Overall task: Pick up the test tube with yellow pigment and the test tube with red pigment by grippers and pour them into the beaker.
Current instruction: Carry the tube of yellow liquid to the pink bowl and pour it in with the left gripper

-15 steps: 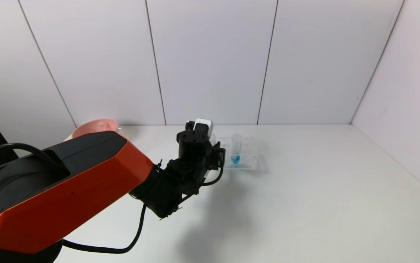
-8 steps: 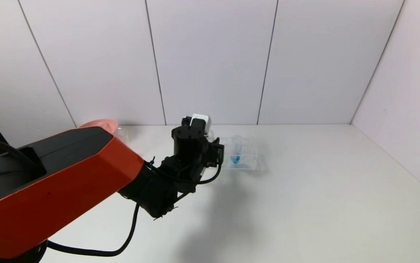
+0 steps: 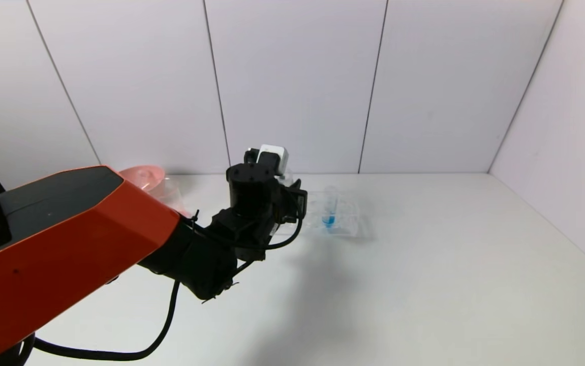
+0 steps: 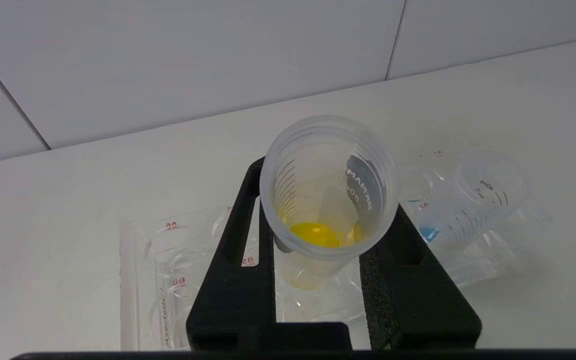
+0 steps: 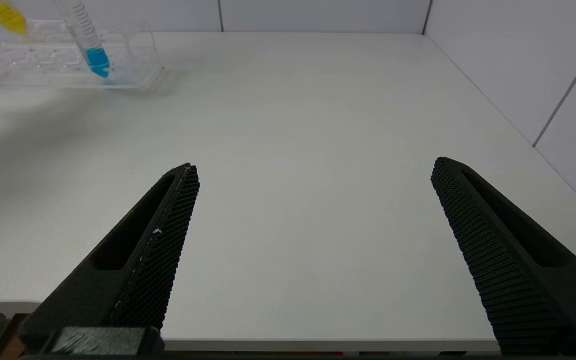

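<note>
Gripping the test tube with yellow pigment [image 4: 327, 200] between both fingers, the left tool [image 4: 318, 250] was seen raised above the clear tube rack [image 4: 167, 280] at the far side of the desk [image 3: 424, 284]. The tube's open mouth was turned toward the wrist camera, with the yellow liquid pooled at its bottom. A tube with blue liquid [image 3: 329, 206] was observed standing in the rack, just beside the held tube. A pink bowl [image 3: 145, 175] was noted behind the left arm, near the wall. The right tool [image 5: 313, 240] was recorded wide open, empty, at the desk's near edge, well apart from the rack.
</note>
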